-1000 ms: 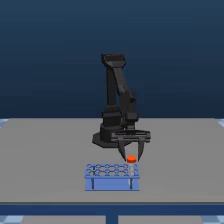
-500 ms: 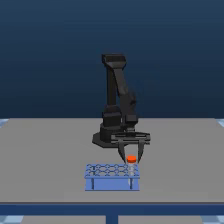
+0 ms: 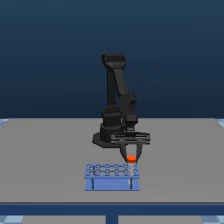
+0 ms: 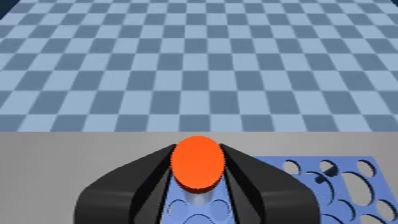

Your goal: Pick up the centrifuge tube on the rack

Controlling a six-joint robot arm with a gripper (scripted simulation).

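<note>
**Tube handling and grip point**

The tube stands upright in a hole at the corner of the rack on the exterior view's right, on the side farther from the arm's base. Rack sits on the table. Orange cap rises above the rack top.

Gripper: jaws drawn in narrow, one finger on each side of the cap. In the wrist view both appear to touch it; actual clamping cannot be confirmed.

Judgement on handling:
- Small, slender, likely very light; lifting force is no concern.
- Smooth plastic wall, probably slippery; translucent body may flex if squeezed hard.
- Cap is the widest, stiffest part, so the best hold is there or just beneath.
- Pull straight up; a tilt could bind it in the hole and drag the rack.
</note>
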